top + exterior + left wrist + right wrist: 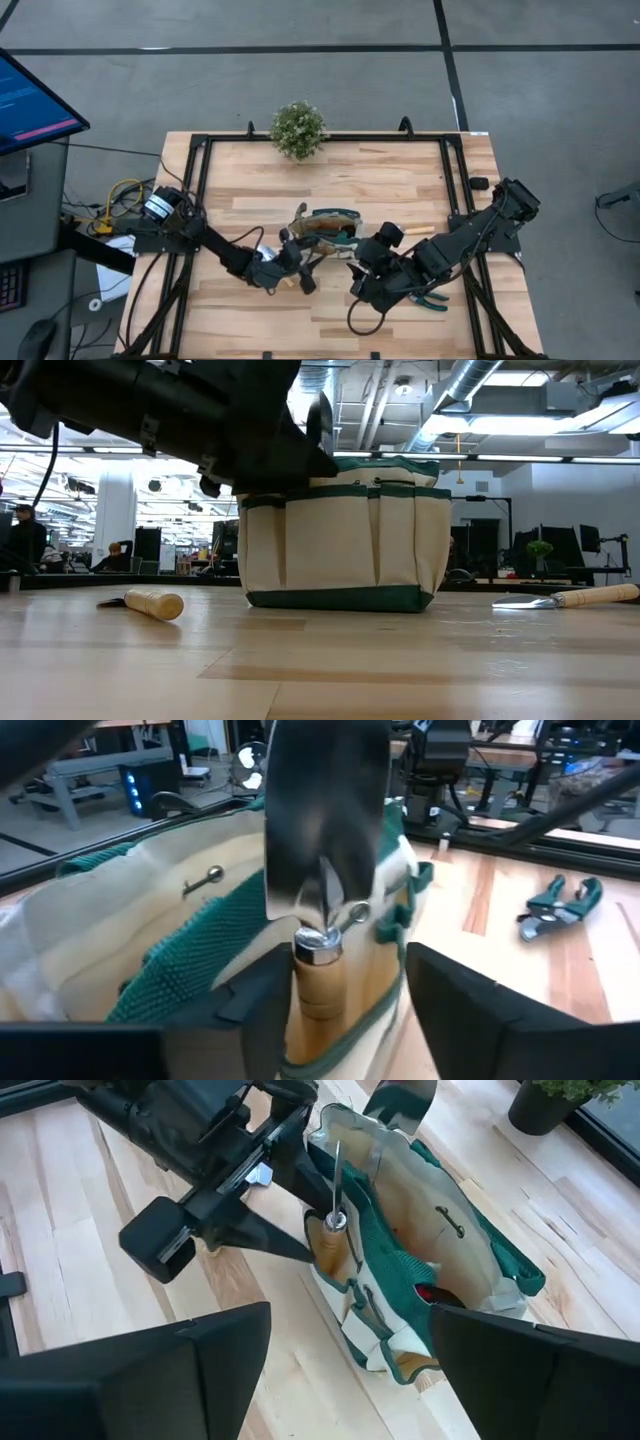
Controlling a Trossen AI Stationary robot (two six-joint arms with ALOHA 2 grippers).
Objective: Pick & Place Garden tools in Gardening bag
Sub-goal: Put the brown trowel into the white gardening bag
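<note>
The beige gardening bag (325,228) with teal trim stands upright mid-table (345,535). A trowel (325,870) stands blade up, its wooden handle (333,1245) in an outer pocket on the bag's near side. My left gripper (345,965) is open and level, with a finger on either side of that handle. My right gripper (350,1350) hangs open above the table, to the right of the bag, and is empty. Something red (430,1292) lies inside the bag. My left gripper's fingers stand apart on either side of the trowel's handle, just below its metal collar (318,948). The handle stands close against one finger (268,1005); whether they touch I cannot tell. The trowel stands upright in the pocket.
Teal-handled pruning shears (432,298) lie on the table under the right arm (560,905). One trowel (570,598) lies to the right of the bag, another (150,602) to its left. A potted plant (298,128) stands at the far edge.
</note>
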